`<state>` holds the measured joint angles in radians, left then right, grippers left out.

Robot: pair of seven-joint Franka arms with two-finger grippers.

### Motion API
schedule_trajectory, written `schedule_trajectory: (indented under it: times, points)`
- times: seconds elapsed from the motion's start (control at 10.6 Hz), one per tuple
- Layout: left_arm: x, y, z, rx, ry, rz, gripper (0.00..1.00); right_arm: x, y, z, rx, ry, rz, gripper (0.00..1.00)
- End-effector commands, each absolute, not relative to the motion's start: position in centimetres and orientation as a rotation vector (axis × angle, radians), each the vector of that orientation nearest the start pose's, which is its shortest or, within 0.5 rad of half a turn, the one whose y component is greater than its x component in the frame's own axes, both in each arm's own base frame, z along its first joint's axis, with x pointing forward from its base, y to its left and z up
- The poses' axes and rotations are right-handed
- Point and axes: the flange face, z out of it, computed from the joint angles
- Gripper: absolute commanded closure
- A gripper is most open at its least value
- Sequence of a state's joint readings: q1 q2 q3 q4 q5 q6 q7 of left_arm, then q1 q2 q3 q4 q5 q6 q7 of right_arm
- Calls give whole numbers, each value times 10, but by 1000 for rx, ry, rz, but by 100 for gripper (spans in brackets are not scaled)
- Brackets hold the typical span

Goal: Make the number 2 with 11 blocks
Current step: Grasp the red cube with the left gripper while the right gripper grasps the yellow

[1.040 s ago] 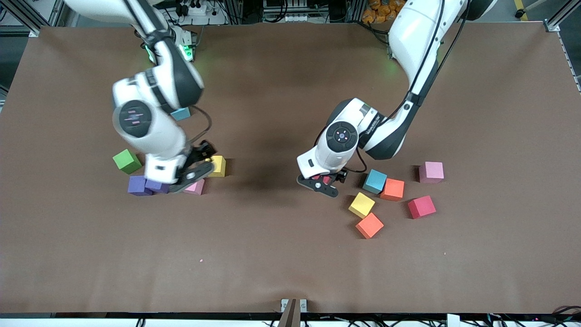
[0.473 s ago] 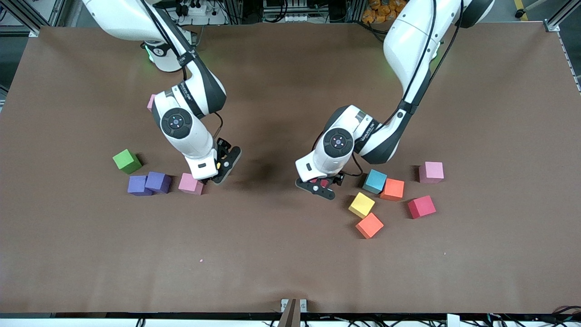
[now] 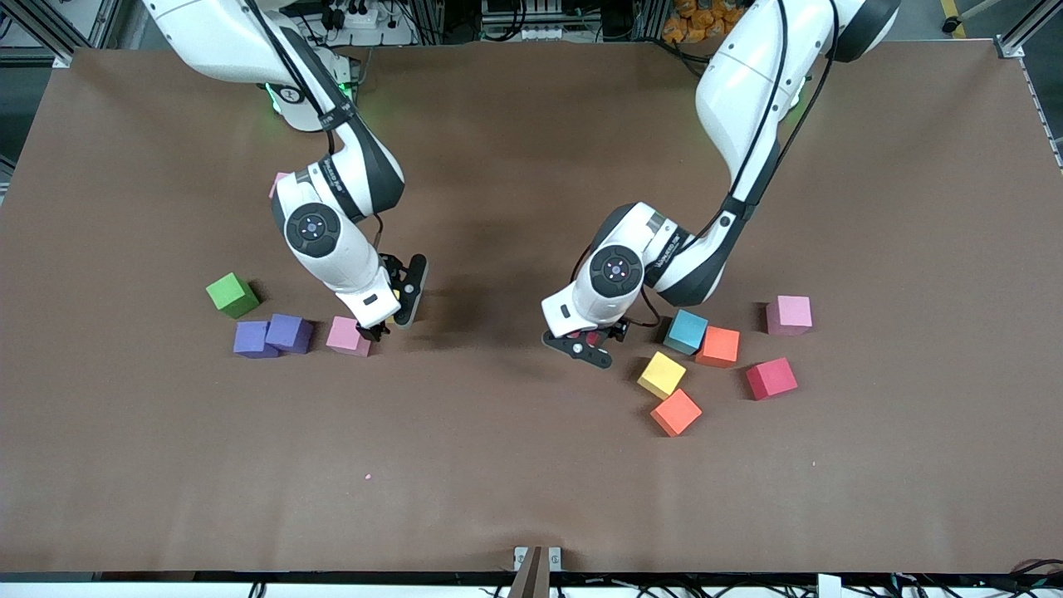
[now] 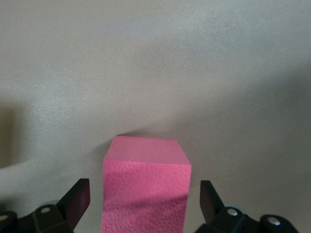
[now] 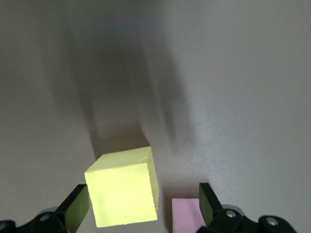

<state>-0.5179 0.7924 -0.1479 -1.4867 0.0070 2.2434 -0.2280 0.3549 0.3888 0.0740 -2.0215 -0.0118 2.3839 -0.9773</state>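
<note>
Wrist views alone reveal open end effectors over a red block (image 4: pixel 146 189) and yellow block (image 5: pixel 124 193).

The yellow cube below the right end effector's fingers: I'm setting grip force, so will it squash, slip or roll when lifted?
The yellow cube looks like matte foam, so it probably gives a little and weighs little. Its dull, grainy faces likely resist slipping. Flat sides and square edges suggest no rolling. The right end effector stands open above it, so squeeze gently.
</note>
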Motion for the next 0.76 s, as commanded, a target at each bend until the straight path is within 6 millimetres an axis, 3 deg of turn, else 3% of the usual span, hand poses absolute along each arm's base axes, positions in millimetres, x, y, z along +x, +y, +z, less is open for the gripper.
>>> schedule_trajectory:
  times: [0.0, 0.38, 0.57, 0.66]
  points:
    - [576, -432, 202, -3152, 637, 67, 7, 542, 217, 248, -2259, -2135, 49, 0]
    - [577, -431, 208, -3144, 651, 52, 39, 535, 219, 239, -2193, -2193, 57, 0]
    - [574, -434, 215, -3154, 599, 52, 45, 537, 222, 229, -2196, -2204, 17, 0]
    - [571, -434, 223, -3164, 465, 78, 48, 536, 222, 228, -2191, -2206, 21, 0]
